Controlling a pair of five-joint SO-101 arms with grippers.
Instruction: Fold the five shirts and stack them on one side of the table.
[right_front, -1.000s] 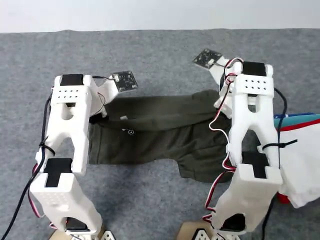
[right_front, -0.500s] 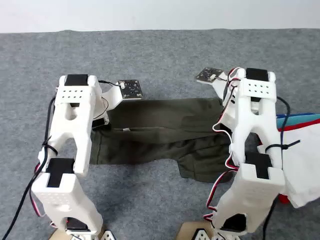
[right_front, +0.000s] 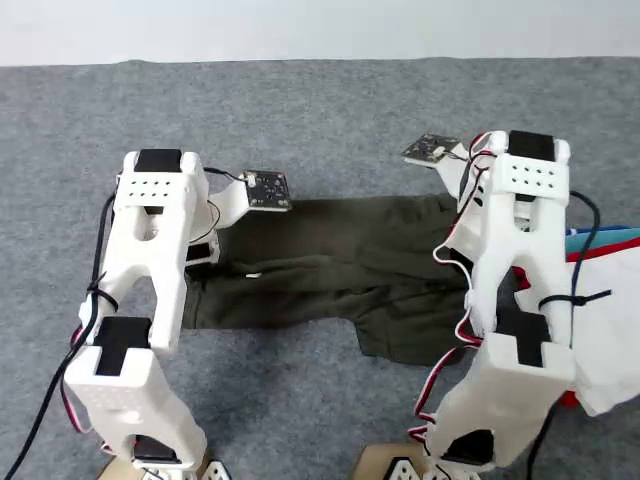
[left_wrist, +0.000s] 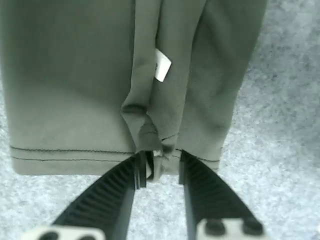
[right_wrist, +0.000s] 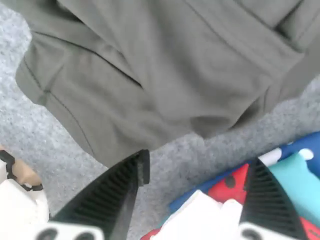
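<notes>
An olive green shirt (right_front: 340, 268) lies spread across the middle of the grey table, partly folded along its length. In the left wrist view my left gripper (left_wrist: 158, 166) is part open around a bunched fold at the hem of the olive shirt (left_wrist: 75, 90), beside a small white label (left_wrist: 161, 65). My left arm (right_front: 150, 240) stands over the shirt's left end. My right gripper (right_wrist: 197, 170) is open with nothing between its fingers, above the table by the olive shirt's (right_wrist: 165, 75) sleeve end. My right arm (right_front: 515, 240) covers the shirt's right end.
A heap of other shirts (right_front: 605, 330), white, red, blue and teal, lies at the table's right edge, next to the open right gripper, and appears as coloured cloth (right_wrist: 280, 190) in the right wrist view. Bare grey tabletop (right_front: 320, 120) stretches beyond the olive shirt.
Both arms have drawn back toward the near side, the right arm also shifting right. The olive shirt's far edge has come nearer and its upper layer lies flatter.
</notes>
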